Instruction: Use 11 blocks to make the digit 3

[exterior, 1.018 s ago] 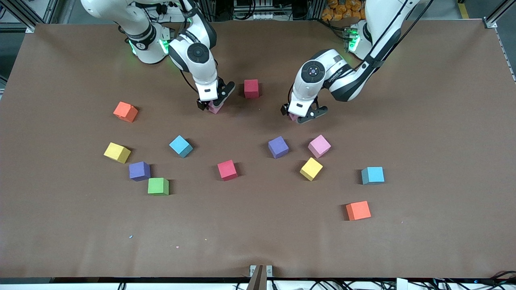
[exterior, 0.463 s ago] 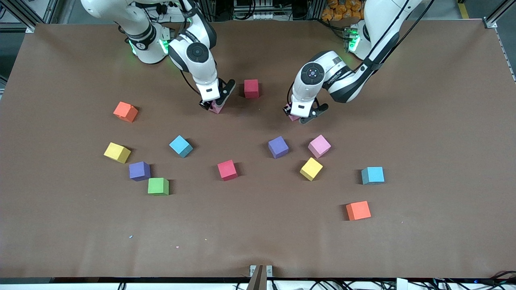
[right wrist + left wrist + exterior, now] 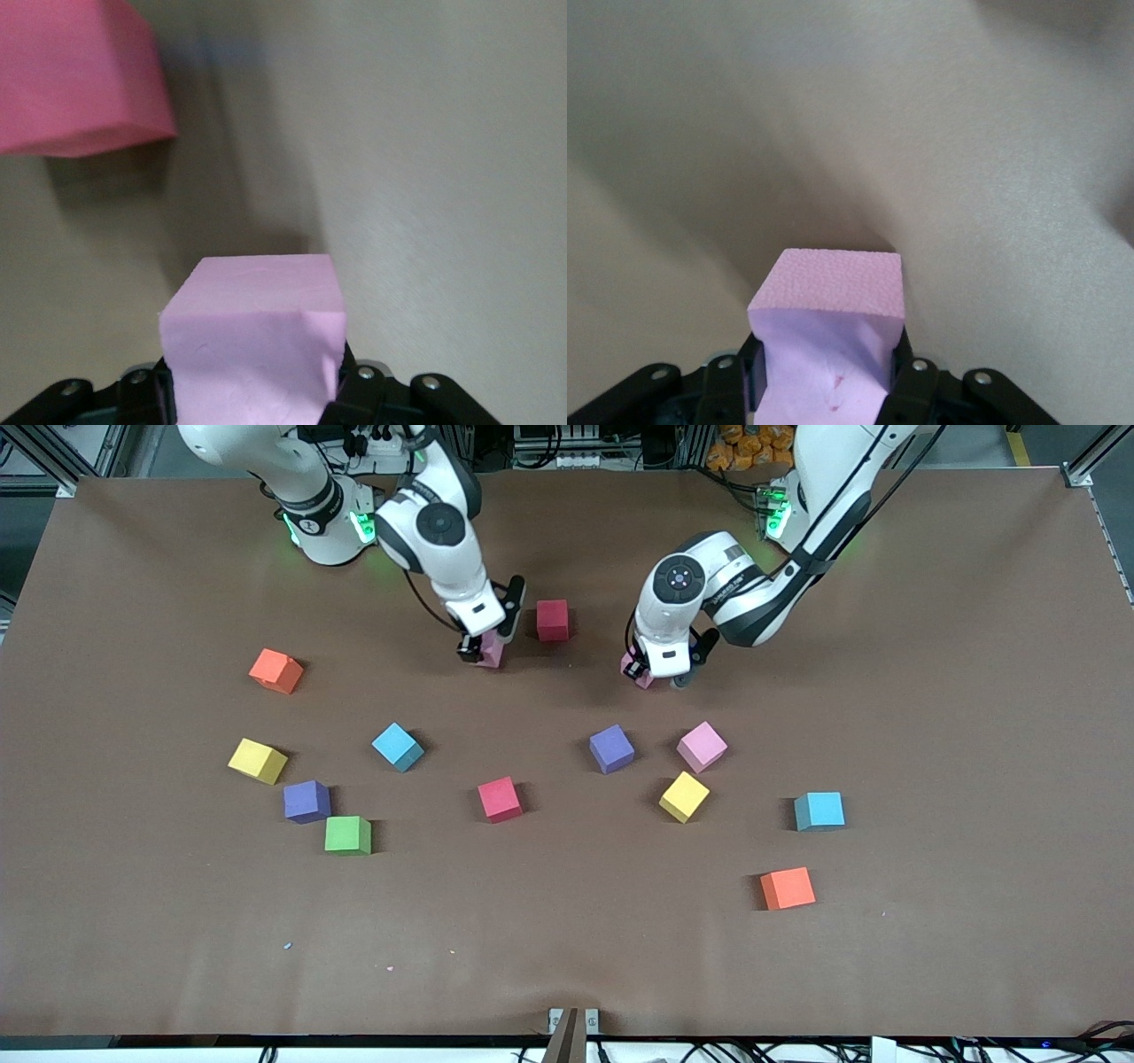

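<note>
My right gripper (image 3: 486,650) is shut on a pink block (image 3: 491,654), low over the table beside a dark red block (image 3: 552,619). That red block (image 3: 75,75) also shows in the right wrist view past the held pink block (image 3: 252,341). My left gripper (image 3: 654,676) is shut on another pink block (image 3: 639,675); its sides are squeezed in between the fingers (image 3: 914,385). Loose on the table nearer the camera lie a third pink block (image 3: 702,746), purple (image 3: 611,748), red (image 3: 500,798), yellow (image 3: 684,796), sky-blue (image 3: 397,746) and green (image 3: 347,834) blocks. No digit 3 figure shows.
More cubes lie about: sky-blue (image 3: 819,810), yellow (image 3: 258,761) and purple (image 3: 306,801). Two orange cubes sit apart, one (image 3: 276,670) toward the right arm's end, one (image 3: 788,887) near the front toward the left arm's end. The brown table (image 3: 567,957) is bare along its front.
Both grippers have shut on their pink blocks. The right gripper has carried its block closer to the dark red block; the left gripper has turned and shifted slightly toward the table's middle.
</note>
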Controlling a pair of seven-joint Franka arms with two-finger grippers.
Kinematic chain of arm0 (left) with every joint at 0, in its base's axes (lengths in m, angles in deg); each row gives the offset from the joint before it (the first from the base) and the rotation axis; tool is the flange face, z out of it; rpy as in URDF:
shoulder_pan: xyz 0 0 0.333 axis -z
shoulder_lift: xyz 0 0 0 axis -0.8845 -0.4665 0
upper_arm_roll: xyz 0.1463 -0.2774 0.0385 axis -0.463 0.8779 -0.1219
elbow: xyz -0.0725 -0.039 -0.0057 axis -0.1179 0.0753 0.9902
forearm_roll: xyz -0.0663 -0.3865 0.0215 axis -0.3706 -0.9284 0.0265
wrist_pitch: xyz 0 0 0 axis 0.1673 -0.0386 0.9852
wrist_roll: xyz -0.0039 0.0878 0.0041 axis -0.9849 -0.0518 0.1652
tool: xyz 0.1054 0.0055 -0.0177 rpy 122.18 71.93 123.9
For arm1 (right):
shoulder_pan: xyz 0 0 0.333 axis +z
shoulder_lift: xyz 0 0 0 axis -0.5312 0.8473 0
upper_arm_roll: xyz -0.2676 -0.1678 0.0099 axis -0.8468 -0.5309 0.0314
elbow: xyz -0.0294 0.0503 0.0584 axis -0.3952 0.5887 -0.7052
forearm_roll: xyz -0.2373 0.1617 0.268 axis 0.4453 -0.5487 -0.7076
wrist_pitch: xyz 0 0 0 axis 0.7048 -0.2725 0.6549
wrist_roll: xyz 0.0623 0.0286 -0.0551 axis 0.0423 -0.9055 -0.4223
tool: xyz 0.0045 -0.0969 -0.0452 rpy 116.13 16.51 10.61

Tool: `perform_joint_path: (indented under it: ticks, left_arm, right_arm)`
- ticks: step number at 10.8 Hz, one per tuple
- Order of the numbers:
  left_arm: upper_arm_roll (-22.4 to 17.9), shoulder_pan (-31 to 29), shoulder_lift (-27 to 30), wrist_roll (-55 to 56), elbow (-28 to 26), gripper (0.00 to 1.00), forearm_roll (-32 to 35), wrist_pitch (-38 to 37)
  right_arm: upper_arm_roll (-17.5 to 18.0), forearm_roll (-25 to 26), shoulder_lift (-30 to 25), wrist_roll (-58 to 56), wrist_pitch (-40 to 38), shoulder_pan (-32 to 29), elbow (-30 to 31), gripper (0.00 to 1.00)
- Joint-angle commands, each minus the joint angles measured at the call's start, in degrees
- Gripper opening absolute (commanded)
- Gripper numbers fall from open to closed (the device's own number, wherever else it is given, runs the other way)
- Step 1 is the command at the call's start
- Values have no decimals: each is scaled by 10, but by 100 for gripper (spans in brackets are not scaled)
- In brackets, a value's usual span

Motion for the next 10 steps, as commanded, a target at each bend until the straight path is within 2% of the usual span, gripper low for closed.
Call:
perform_joint_path:
  ticks: [1, 5, 10]
  left_arm:
    - [24, 3, 19, 130, -6, 0, -5, 0]
    - [61, 2, 22, 281, -11, 0, -5, -3]
    - [63, -8, 12, 364, -11, 0, -33, 2]
  right_arm:
    - [0, -7, -1, -12, 0, 26, -1, 16]
    - [0, -9, 23, 20, -5, 64, -25, 13]
    - [0, -9, 63, 54, -6, 85, -63, 13]
